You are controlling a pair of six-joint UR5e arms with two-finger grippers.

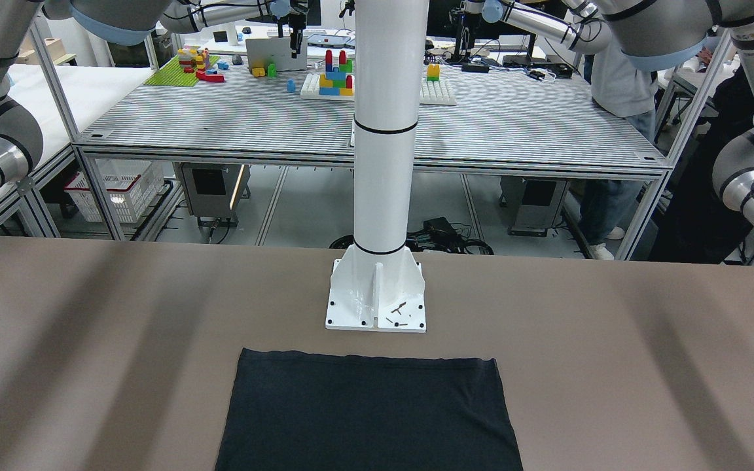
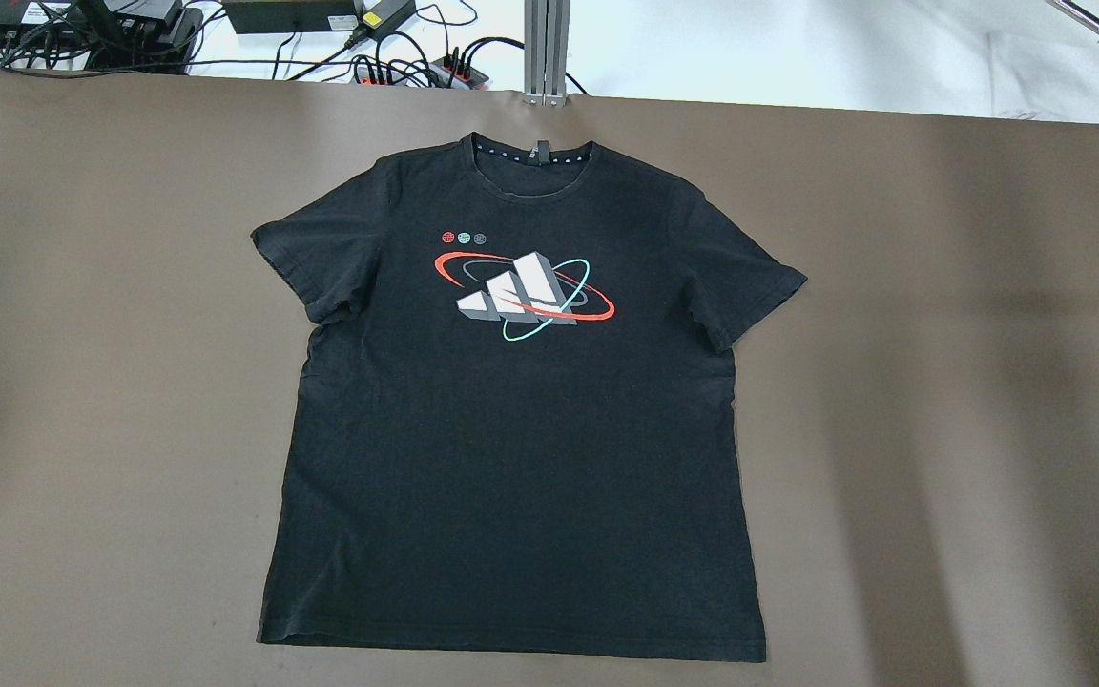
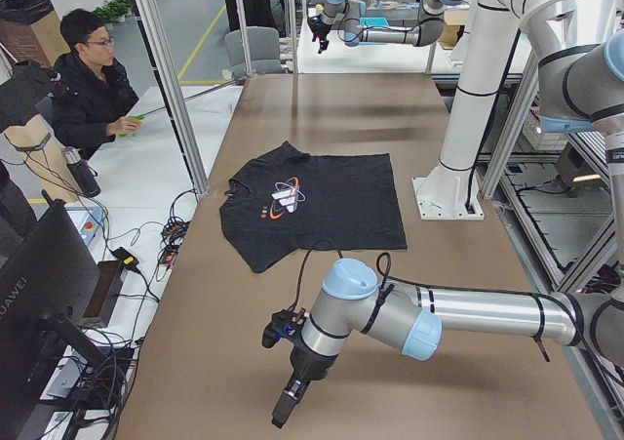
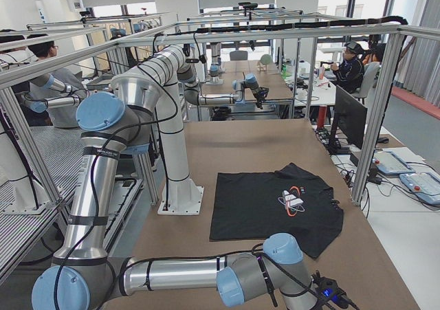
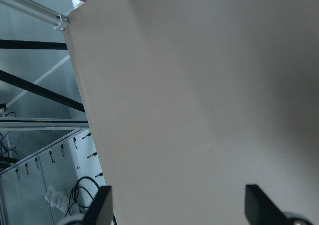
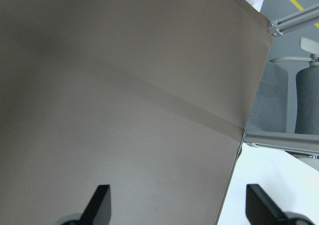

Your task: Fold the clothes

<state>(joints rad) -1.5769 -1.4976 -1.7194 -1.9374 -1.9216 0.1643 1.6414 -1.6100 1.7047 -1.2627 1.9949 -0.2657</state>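
Brown-covered surface (image 2: pixel 82 382). Black tee (image 2: pixel 511 429) lies flat on it, print up, between the two pincers and well apart from both. White pillar (image 1: pixel 385 131) stands near its hem. Left pincer (image 5: pixel 180 207) and right pincer (image 6: pixel 180 207) hover over bare surface, jaws wide apart.

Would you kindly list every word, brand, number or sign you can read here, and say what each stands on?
"HUAWEI": on the back of the dark monitor, exterior left view.
Black T-shirt: its chest print is three bars with rings, no words.
Its three small round marks and neck label: too small to read.
Nothing else is legible.
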